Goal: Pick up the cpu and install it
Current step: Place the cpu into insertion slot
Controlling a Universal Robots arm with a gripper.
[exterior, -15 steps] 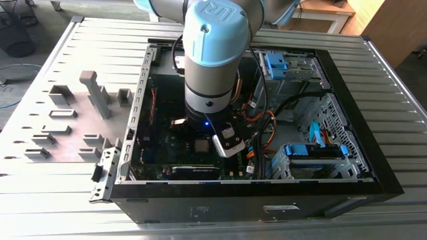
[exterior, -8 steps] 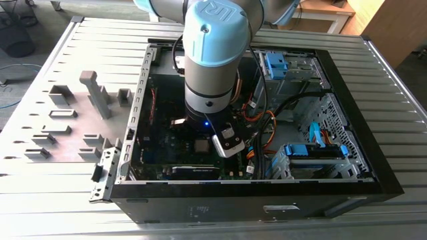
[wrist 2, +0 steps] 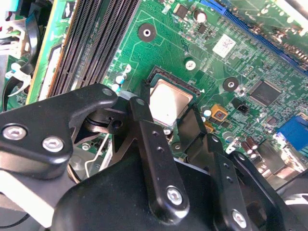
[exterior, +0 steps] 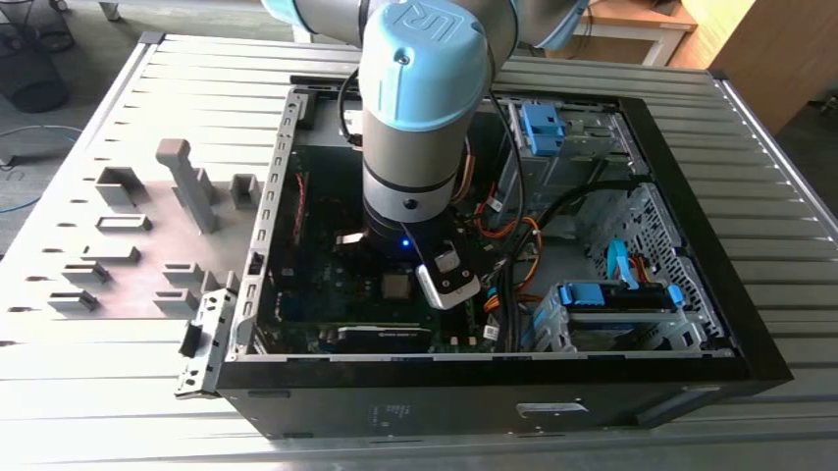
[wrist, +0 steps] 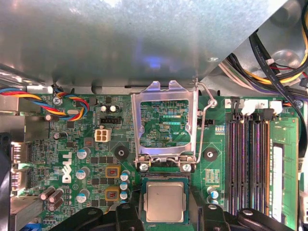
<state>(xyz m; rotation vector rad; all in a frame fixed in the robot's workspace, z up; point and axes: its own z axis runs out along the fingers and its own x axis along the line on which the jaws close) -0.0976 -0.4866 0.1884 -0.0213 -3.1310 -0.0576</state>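
Note:
The cpu, a small square chip with a silvery-grey top, lies flat in its socket on the green motherboard; the second wrist view shows the cpu too. My gripper is low over the socket, inside the open computer case. Its two black fingers flank the chip and sit against two opposite edges, so the gripper reads as shut on the cpu. The socket's metal frame stands swung up, with its wire lever raised beside it. In the exterior view the arm reaches down into the case.
Memory slots run beside the socket. Coloured cable bundles and black cables cross the case. Blue drive brackets sit at the exterior view's right. Grey holder blocks stand on the slatted table at the exterior view's left.

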